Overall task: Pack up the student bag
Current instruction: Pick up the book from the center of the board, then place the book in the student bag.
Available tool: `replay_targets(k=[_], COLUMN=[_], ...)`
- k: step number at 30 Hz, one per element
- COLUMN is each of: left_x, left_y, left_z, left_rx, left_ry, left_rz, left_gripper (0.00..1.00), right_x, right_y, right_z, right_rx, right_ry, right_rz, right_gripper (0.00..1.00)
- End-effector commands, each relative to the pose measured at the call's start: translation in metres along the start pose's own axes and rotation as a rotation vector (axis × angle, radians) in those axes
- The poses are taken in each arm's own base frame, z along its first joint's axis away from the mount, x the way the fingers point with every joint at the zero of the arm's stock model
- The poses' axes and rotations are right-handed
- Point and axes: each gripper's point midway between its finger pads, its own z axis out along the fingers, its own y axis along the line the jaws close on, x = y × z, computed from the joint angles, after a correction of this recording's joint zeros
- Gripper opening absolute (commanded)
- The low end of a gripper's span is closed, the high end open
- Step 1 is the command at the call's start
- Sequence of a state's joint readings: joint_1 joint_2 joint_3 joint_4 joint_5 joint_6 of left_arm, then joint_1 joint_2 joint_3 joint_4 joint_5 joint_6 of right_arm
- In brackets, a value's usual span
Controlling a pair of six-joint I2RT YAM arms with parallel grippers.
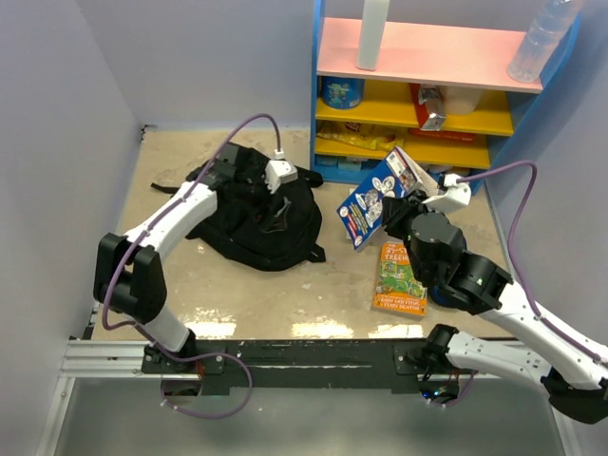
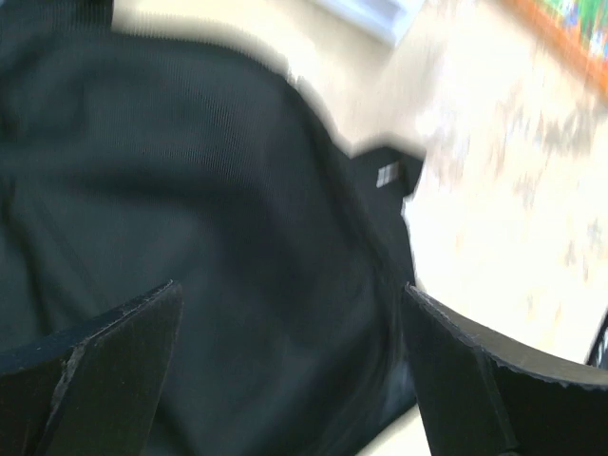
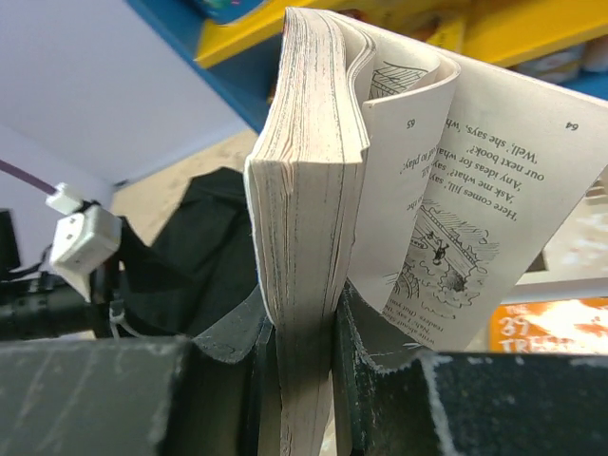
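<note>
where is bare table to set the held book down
Bare tabletop lies in front of the backpack, up to the near rail, and between it and the orange book. Another patch sits behind the backpack by the back wall. Crowded: right side, with shelf, orange book and right arm.

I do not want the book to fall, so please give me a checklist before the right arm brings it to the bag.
1. Grip: right pincer shut on the book: ok.
2. Book closed tidily: not ok, loose pages fan out sideways.
3. Helper: left pincer open over the student bag: ok.
4. Bag mouth open: cannot tell, no opening visible.
5. Path: orange book lies flat, apart from the bag: ok.
</note>
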State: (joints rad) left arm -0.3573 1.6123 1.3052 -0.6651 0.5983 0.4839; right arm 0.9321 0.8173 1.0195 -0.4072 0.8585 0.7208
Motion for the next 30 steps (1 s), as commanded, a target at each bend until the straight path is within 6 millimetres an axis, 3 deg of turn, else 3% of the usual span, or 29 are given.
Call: replay_targets(k=[1, 5, 12, 13, 14, 16, 20, 24, 26, 28, 30], left_x=[-0.057, -0.071, -0.06, -0.058, -0.055, -0.051, -0.038, -0.027, -0.025, -0.023, -0.023], left_y=[0.003, 0.02, 0.023, 0.025, 0.027, 0.027, 0.011, 0.009, 0.01, 0.013, 0.015], left_z=[0.045, 0.067, 0.088, 0.089, 0.092, 0.094, 0.101, 0.099, 0.094, 0.09, 0.088], left_rx=[-0.096, -0.192, -0.339, -0.378, -0.397, -0.409, -0.404, -0.46, -0.488, -0.524, -0.54], left_ry=[-0.113, -0.151, -0.128, -0.118, -0.125, -0.127, -0.089, -0.052, -0.052, -0.046, -0.043], left_rz=[-0.046, -0.099, -0.104, -0.1, -0.099, -0.127, -0.106, -0.091, -0.081, -0.067, -0.055], left_gripper=[1.0, 1.0, 1.0, 0.97, 0.82, 0.67, 0.64, 0.66, 0.76, 1.0, 1.0], right_x=[-0.022, -0.019, -0.017, -0.016, -0.015, -0.014, -0.011, -0.012, -0.01, -0.008, -0.006], right_y=[-0.006, -0.01, -0.012, -0.011, -0.011, -0.01, -0.008, -0.004, -0.002, 0.0, 0.001], right_z=[-0.001, -0.001, -0.003, -0.002, -0.002, -0.001, -0.001, 0.0, 0.001, 0.002, 0.003], right_rx=[0.031, 0.032, 0.027, 0.025, 0.024, 0.02, 0.013, -0.003, -0.012, -0.019, -0.026], right_ry=[-0.077, -0.074, -0.067, -0.065, -0.066, -0.061, -0.053, -0.055, -0.05, -0.044, -0.038], right_rz=[0.085, 0.092, 0.096, 0.096, 0.099, 0.095, 0.093, 0.098, 0.092, 0.089, 0.089], right_gripper=[0.0, 0.0, 0.0, 0.0, 0.0, 0.0, 0.0, 0.0, 0.0, 0.0, 0.0])
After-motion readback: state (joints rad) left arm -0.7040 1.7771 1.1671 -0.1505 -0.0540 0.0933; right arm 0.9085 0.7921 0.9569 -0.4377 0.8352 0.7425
